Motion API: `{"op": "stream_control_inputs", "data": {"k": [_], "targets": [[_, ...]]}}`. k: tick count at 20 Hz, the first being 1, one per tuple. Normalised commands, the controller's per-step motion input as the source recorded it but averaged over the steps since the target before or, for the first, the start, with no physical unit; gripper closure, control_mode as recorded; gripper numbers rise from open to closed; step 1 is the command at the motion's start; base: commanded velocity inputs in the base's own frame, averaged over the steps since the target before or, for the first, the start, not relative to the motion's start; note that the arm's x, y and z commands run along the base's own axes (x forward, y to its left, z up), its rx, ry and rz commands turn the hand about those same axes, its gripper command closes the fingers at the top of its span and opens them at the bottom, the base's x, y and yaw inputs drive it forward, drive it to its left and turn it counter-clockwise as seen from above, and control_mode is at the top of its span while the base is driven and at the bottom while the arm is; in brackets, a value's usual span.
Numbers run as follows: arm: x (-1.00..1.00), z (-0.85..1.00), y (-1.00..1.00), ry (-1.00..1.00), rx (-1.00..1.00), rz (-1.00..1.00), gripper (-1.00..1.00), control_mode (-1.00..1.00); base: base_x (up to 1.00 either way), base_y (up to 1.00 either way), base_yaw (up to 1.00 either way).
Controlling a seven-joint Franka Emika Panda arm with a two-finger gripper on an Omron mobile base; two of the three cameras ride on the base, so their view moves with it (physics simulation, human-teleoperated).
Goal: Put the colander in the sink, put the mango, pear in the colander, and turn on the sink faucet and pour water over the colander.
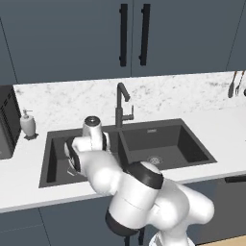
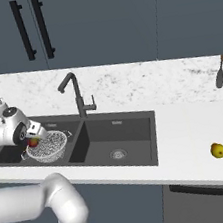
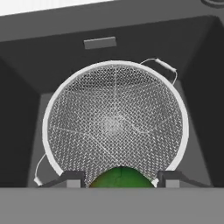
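My gripper [image 3: 121, 178] is shut on the mango [image 3: 121, 178], whose green side bulges up between the two fingertips. Straight below it stands the colander [image 3: 183, 118], a white-rimmed wire-mesh bowl with nothing in it, in the left basin of the dark sink [image 3: 52, 61]. From the right base view the gripper [image 2: 34, 140] holds the red mango [image 2: 32, 142] over the near left rim of the colander [image 2: 50, 147]. The yellow pear [image 2: 218, 150] lies on the counter, far right of the sink [image 2: 136, 125]. Behind the divider rises the dark faucet [image 2: 76, 96], spout pointing left.
A soap dispenser [image 1: 27, 123] stands left of the sink [image 1: 168, 144], next to a dark appliance [image 1: 6, 122]. Utensils [image 1: 233, 84] hang on the back wall at the right. My arm crosses the front of the left basin, and the faucet [image 1: 120, 103] stands behind.
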Motion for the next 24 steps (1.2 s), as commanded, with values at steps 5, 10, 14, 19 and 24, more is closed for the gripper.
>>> {"op": "stream_control_inputs", "data": {"k": [5,10,14,19,24], "targets": [[0.14,-0.16,0.01,0.00,0.11,0.09,1.00,-1.00,0.00,0.00,0.00],[0.24,-0.20,0.00,0.00,0.02,0.05,1.00,-1.00,0.00,0.00,0.00],[0.27,-0.15,0.00,0.07,0.00,0.00,1.00,-1.00,0.00,0.00,0.00],[0.22,-0.15,0.05,0.10,0.00,0.00,1.00,-1.00,0.00,0.00,0.00],[0.25,-0.16,0.03,0.12,0.00,0.00,1.00,-1.00,0.00,0.00,0.00]]}}
